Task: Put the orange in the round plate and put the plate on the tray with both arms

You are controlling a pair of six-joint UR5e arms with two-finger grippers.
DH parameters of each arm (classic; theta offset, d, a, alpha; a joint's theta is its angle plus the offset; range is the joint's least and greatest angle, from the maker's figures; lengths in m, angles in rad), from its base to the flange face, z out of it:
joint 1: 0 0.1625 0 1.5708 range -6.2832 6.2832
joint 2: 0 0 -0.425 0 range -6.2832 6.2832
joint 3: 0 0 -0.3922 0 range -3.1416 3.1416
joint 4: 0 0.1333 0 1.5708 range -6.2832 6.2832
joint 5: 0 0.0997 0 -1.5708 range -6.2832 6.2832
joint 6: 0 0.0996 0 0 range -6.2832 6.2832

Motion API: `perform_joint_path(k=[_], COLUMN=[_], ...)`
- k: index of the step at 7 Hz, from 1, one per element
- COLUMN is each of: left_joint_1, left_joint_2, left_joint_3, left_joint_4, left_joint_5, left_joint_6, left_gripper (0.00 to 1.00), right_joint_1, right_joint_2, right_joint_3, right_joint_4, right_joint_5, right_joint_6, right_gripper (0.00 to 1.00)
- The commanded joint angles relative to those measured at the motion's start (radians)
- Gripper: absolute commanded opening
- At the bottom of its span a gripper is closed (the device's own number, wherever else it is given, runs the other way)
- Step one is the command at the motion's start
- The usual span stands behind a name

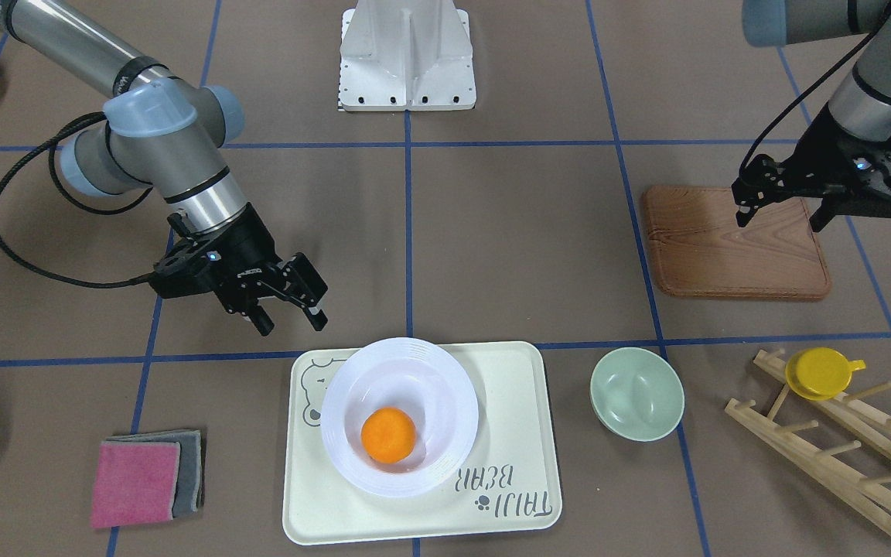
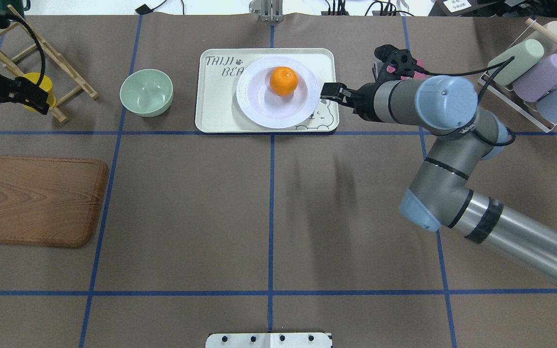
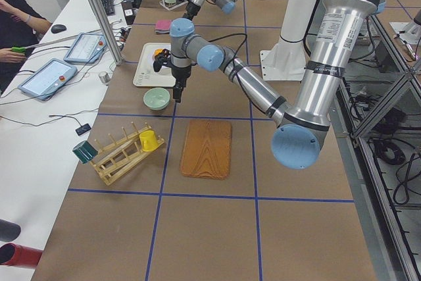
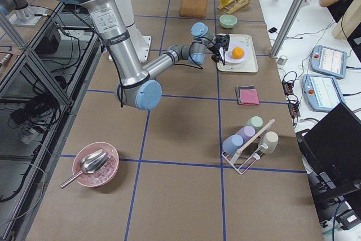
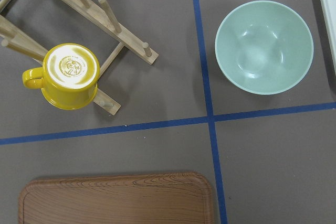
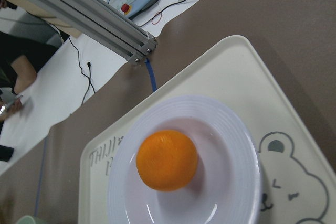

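The orange (image 1: 388, 435) (image 2: 283, 80) (image 6: 167, 159) lies in the sunken centre of the white round plate (image 1: 445, 371) (image 2: 254, 104) (image 6: 231, 182). That plate rests on the cream bear tray (image 1: 515, 387) (image 2: 215, 111) (image 6: 231, 72). My right gripper (image 1: 291, 319) hovers open and empty just off the tray's corner, beside the plate's rim without touching it. Far from the tray, my left gripper (image 1: 782, 218) hangs open and empty over the table near the wooden board (image 1: 724, 247).
A pale green bowl (image 1: 637, 393) (image 5: 264, 46) sits beside the tray. A wooden peg rack (image 1: 840, 449) carries a yellow cup (image 1: 824, 373) (image 5: 71, 74). Pink and grey cloths (image 1: 136, 480) lie on the tray's other side. A rack of pastel cups (image 2: 530, 72) stands far right.
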Motion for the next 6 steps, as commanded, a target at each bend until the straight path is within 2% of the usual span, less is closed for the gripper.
perform_joint_path(k=[1,2,3,4,5,6], left_joint_1=[-0.067,-0.119,-0.173,-0.219,-0.258,-0.276], left_joint_2=[0.085,0.139,0.202,0.245,0.271,0.316], left_joint_3=[-0.009,-0.01,-0.009,0.0,0.002,0.002], left_joint_4=[-0.015,-0.017,-0.017,-0.014,-0.006,-0.011], left_joint_5=[-0.048,-0.1,-0.122,-0.122,-0.122,-0.122], left_joint_6=[0.136,0.213,0.318,0.421,0.468,0.489], left_gripper=[0.98,0.98,0.98,0.98,0.98,0.98], right_joint_1=[0.188,0.277,0.356,0.458,0.547,0.624], right_joint_2=[-0.101,-0.108,-0.131,-0.179,-0.221,-0.258], right_joint_3=[0.137,0.173,0.185,0.194,0.208,0.214], right_joint_4=[-0.294,-0.434,-0.496,-0.538,-0.66,-0.816], right_joint_5=[0.259,0.337,0.367,0.437,0.497,0.495], right_joint_6=[-0.425,-0.498,-0.547,-0.699,-0.944,-1.205], right_gripper=[1.0,1.0,1.0,1.0,1.0,1.0])
